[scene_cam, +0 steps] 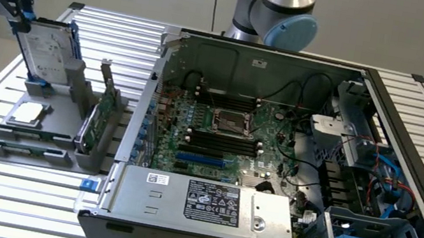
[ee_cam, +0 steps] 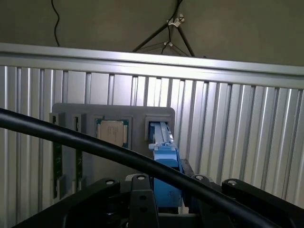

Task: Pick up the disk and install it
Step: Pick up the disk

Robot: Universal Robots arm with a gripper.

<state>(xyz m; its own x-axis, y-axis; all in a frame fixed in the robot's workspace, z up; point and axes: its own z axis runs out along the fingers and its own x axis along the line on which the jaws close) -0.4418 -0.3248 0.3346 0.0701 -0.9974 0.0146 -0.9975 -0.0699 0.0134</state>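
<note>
Pointing down — gripper clamped on the upright disk

Open air lies above the grey fixture and open computer case; the upright green circuit card stands between the disk and that case.

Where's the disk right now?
Exterior view's left: the disk stands upright in the grey holder, its top edge gripped by the tool.

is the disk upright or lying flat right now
Upright: the disk stands on edge in the grey holder, with the gripper closed over its blue top edge.
</note>
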